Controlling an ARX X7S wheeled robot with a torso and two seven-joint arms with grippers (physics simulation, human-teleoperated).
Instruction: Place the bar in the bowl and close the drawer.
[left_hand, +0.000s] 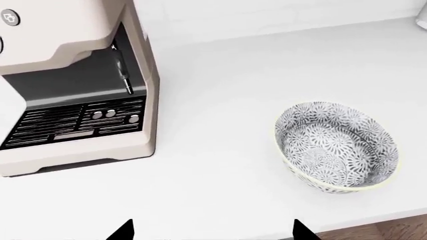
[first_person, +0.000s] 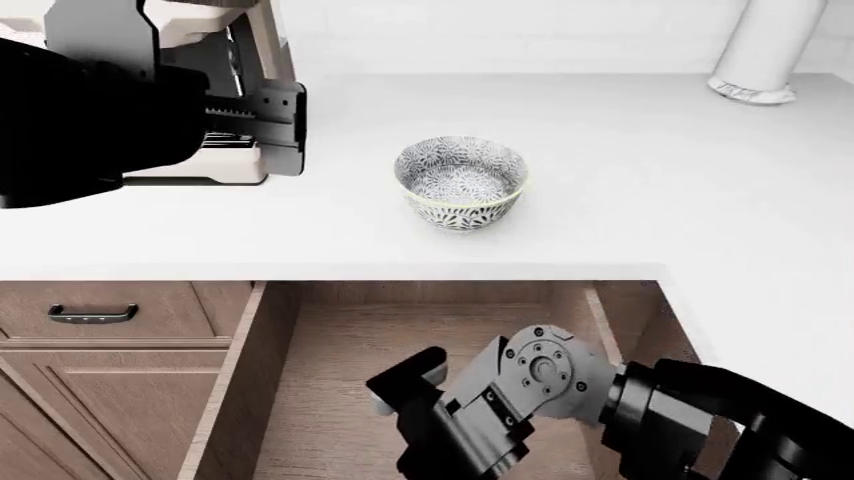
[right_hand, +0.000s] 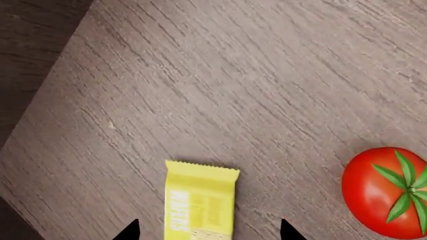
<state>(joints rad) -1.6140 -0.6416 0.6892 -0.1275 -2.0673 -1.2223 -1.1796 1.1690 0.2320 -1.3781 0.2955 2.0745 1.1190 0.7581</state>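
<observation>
The yellow bar (right_hand: 200, 202) lies flat on the wooden floor of the open drawer (first_person: 334, 340). My right gripper (right_hand: 209, 232) hangs just above it, open, with one fingertip on each side of the wrapper and not touching it. In the head view the right gripper (first_person: 407, 395) is down inside the drawer and hides the bar. The speckled bowl (first_person: 462, 182) stands upright and empty on the white counter behind the drawer. My left gripper (left_hand: 212, 232) hovers open over the counter, left of the bowl (left_hand: 337, 147), holding nothing.
A red tomato (right_hand: 387, 192) lies in the drawer close beside the bar. A beige coffee machine (left_hand: 80, 100) stands on the counter at the far left. A white cylinder (first_person: 761, 50) stands at the back right. A small shut drawer with a dark handle (first_person: 94, 313) is left of the open one.
</observation>
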